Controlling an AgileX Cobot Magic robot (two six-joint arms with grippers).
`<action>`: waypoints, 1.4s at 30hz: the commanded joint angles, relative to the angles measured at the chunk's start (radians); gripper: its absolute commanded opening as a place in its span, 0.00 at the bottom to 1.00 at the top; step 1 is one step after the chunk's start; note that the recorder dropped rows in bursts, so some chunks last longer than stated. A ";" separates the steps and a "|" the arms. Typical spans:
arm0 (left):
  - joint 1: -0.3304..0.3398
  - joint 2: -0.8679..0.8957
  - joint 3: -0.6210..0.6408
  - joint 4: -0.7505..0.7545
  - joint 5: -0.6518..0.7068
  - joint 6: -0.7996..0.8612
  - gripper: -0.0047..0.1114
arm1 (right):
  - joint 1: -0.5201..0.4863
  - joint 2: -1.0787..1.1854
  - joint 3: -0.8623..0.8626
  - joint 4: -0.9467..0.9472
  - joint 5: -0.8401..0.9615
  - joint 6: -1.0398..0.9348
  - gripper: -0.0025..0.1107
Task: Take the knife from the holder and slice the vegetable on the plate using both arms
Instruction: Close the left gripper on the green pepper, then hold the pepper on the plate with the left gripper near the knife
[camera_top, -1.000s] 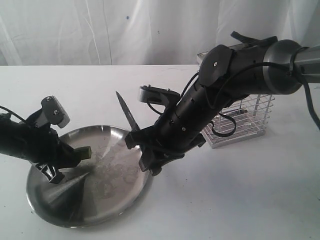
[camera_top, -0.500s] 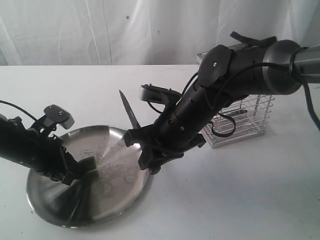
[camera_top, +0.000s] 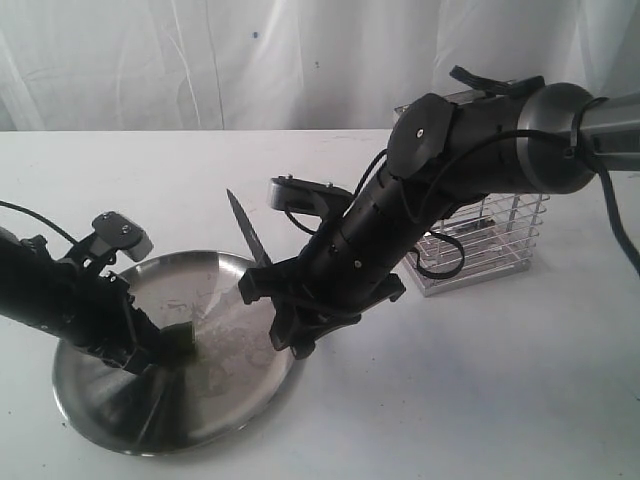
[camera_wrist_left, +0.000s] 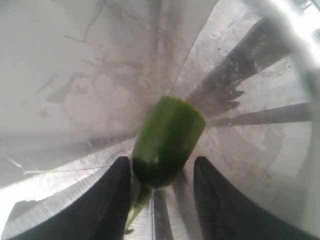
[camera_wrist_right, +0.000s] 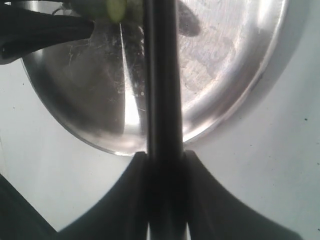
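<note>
Left gripper (camera_wrist_left: 162, 172) is loosening around the vegetable (camera_wrist_left: 167, 140) on the plate (camera_top: 235, 400).
Right gripper (camera_wrist_right: 164, 162), clenching the knife (camera_top: 247, 233), is holding still.

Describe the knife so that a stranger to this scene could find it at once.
Find the round steel plate on the white table. Over its rim, the right gripper is shut on the knife. It is the only slim dark blade, pointing up.
</note>
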 joint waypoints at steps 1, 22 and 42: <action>-0.004 -0.008 0.000 -0.006 0.046 -0.007 0.51 | 0.002 -0.013 0.003 0.000 0.003 0.002 0.02; -0.004 -0.127 0.000 0.148 0.199 0.198 0.57 | 0.002 -0.013 0.003 0.000 -0.041 0.028 0.02; -0.004 0.039 0.002 -0.055 0.143 0.743 0.57 | 0.002 -0.013 0.003 0.000 -0.010 0.024 0.02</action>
